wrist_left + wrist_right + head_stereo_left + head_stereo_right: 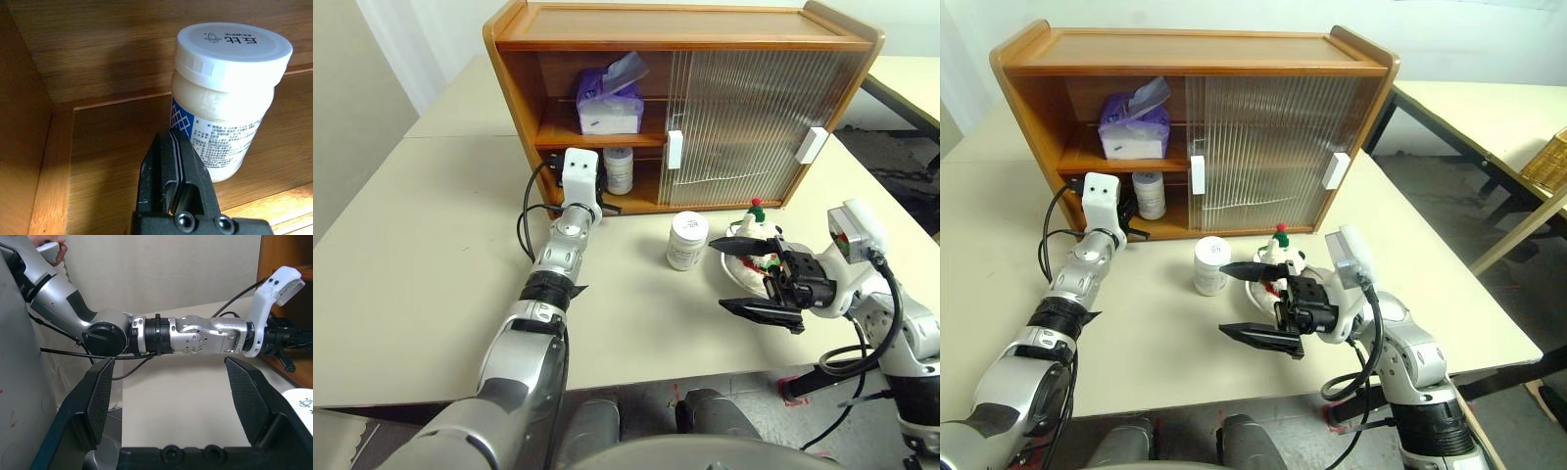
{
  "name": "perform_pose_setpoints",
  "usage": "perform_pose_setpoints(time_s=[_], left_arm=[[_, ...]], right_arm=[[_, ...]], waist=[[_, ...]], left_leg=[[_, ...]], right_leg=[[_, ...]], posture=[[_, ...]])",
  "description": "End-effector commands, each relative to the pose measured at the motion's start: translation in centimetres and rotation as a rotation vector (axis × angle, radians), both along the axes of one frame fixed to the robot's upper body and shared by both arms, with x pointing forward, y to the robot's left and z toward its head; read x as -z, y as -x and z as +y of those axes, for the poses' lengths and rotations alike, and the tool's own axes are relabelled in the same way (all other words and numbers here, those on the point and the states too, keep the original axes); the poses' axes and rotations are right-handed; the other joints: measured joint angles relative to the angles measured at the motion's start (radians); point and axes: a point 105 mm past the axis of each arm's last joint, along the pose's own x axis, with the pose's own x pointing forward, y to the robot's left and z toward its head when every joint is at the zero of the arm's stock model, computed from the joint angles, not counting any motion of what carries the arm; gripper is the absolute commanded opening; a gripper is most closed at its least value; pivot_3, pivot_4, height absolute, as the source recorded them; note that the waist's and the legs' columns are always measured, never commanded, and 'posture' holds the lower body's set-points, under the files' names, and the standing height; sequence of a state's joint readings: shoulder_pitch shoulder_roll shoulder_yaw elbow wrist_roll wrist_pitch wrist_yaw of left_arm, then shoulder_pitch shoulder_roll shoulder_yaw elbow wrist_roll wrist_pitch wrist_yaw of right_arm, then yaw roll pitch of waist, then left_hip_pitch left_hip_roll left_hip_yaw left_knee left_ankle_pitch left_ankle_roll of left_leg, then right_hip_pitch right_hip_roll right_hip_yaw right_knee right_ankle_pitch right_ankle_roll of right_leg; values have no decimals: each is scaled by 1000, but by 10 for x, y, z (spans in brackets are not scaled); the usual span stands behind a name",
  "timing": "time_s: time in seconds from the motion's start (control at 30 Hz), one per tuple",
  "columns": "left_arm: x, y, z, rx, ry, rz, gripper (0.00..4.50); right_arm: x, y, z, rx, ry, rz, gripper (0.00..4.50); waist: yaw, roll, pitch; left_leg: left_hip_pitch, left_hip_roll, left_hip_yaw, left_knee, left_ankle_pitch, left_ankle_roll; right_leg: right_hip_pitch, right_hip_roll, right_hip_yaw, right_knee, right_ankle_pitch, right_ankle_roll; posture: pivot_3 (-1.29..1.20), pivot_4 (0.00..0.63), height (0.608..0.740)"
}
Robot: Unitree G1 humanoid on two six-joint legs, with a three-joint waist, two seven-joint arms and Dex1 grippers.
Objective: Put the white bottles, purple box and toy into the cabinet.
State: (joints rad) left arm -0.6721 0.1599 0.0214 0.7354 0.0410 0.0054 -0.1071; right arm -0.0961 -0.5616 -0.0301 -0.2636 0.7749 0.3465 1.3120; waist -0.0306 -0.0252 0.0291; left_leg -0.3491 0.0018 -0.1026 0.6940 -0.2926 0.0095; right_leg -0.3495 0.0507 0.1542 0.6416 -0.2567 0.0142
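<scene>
Wooden cabinet (521, 78) holds purple box (609, 103), white bottle (619, 169).

Cabinet (705, 24) — at the table's (421, 255) rear. Upper shelf, left side: purple box (609, 101). Lower shelf, directly beneath: one bottle (619, 169), standing upright. On the table before the cabinet — second bottle (686, 240); just to its right, the toy (756, 227).
</scene>
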Motion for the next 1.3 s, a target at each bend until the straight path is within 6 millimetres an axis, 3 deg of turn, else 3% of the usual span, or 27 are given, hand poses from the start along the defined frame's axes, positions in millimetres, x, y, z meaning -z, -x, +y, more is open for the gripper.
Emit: perform_pose_setpoints(time_s=[0.03, 0.5, 0.8, 0.93, 1.07, 1.17, 1.3], left_arm=[[-2, -2, -13, 50, -11, -5, 66], [-1, -2, -31, 113, 1, -3, 66], [-4, 1, -29, 125, 5, -16, 66], [-2, 8, -24, 135, 15, -11, 66], [-2, 37, -8, 211, 45, -25, 66], [-10, 55, -3, 293, 86, -44, 628], [-20, 78, -3, 446, 76, -58, 1978]], right_arm=[[-3, 1, -3, 15, 5, -25, 4500], [-2, 4, -2, 19, 1, -18, 4500], [-1, 2, -3, 20, 6, -16, 4500], [-1, 1, -3, 26, 2, -11, 4500], [1, -2, -3, 51, 10, -6, 4500], [1, -6, -4, 82, 3, 1, 4500], [3, -16, -5, 174, 21, 2, 4500]], waist=[[-1, 0, 0], [-17, 0, 0], [-23, 0, 0], [-24, 1, -1], [-30, 3, -3], [-29, 3, -3], [-22, 2, -3]], left_leg=[[0, 0, 0, 0, 0, 0], [0, 0, 1, 0, 0, 1], [0, 0, 1, 0, 0, 1], [0, 0, 1, 0, 0, 1], [0, 0, 1, 0, 0, 1], [-1, 0, 1, 0, 0, 1], [0, 0, 0, 0, -1, 2]], right_leg=[[0, 0, 0, 0, 0, 0], [0, 0, 0, 0, 0, 2], [0, 0, 0, 0, -2, 7], [0, 0, 0, 0, -2, 7], [0, 0, 0, 0, -2, 6], [-1, 1, 0, 0, -2, 4], [-1, 1, 0, 1, 0, 0]], posture=[[-113, 0, 740], [-120, 0, 740], [-104, 0, 740], [-102, 0, 740], [-91, 6, 740], [-89, 10, 740], [-92, 12, 740]])
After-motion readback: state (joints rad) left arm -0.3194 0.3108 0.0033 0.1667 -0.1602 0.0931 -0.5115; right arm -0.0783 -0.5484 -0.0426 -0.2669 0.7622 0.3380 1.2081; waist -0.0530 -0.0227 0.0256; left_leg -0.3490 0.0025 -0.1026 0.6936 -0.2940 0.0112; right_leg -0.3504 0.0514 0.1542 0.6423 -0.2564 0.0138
